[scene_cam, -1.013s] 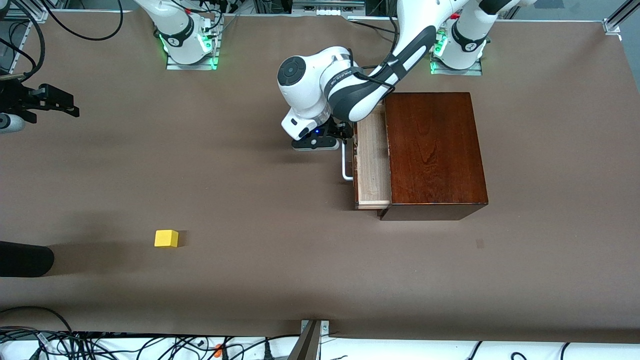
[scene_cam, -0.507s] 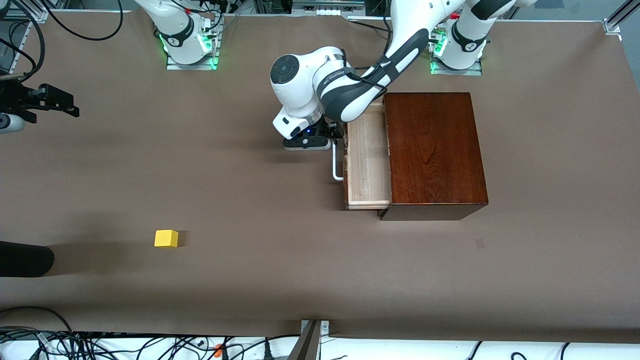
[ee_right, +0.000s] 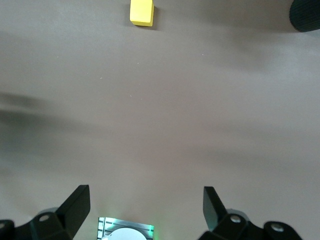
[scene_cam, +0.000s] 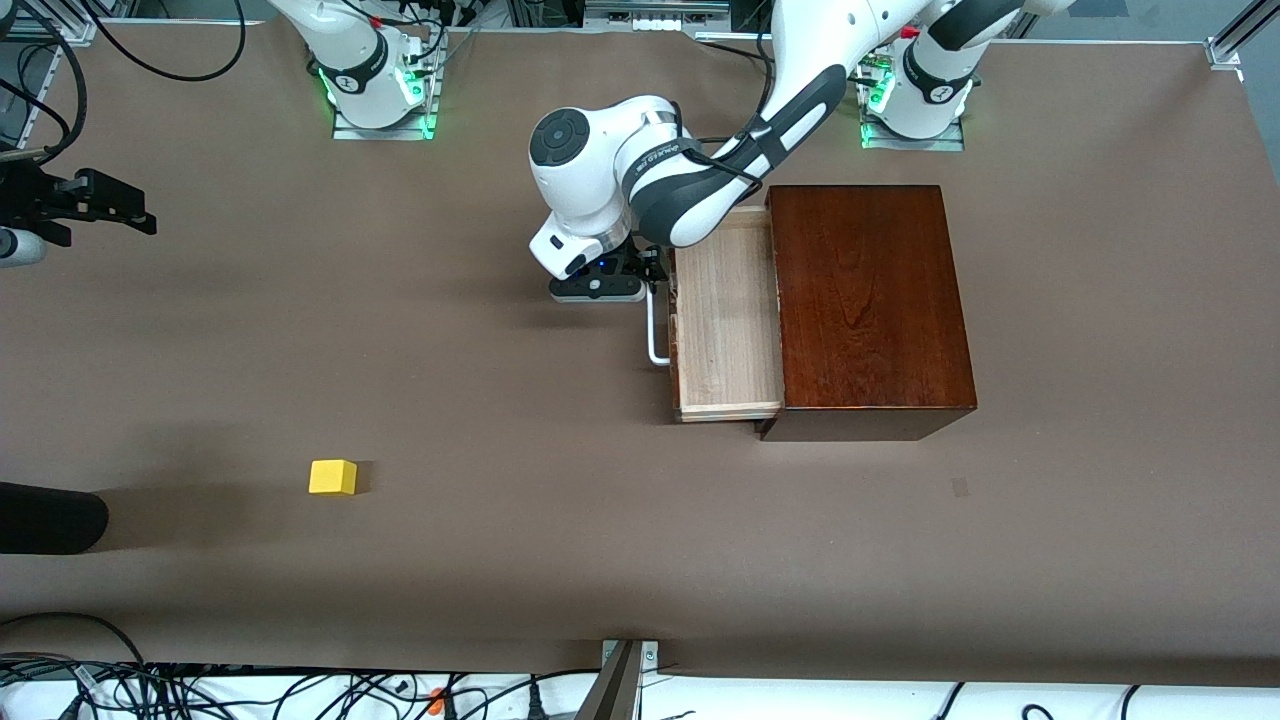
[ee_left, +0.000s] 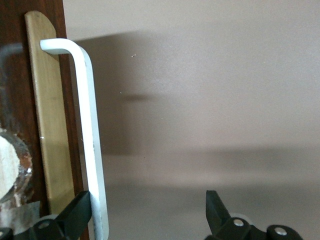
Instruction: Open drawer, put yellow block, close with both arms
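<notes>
The pale light-wood drawer point(scene_cam: 725, 320) with its dark reddish-brown front is seen drawn partly out of the dark glossy brown wooden box point(scene_cam: 865, 300), toward the right arm's end of the table, so that its bare tray is exposed from above, presumably to take the block. The white loop handle point(ee_left: 90, 135) is straddled by the left gripper point(scene_cam: 648, 272): in the left wrist view the black fingers point(ee_left: 75, 215) are spread wide, one tucked between the handle and the drawer front and touching the bar, the other well clear on the table side, so the handle is judged to be hooked rather than clamped. The small bright yellow cube point(scene_cam: 333, 477) is left on the brown table cover point(scene_cam: 500, 550), well apart from the drawer and nearer to the front camera. The right gripper point(ee_right: 145, 210) is held over bare table at the right arm's end, its fingers fully apart and empty, the cube visible ahead of it; this arm waits.
</notes>
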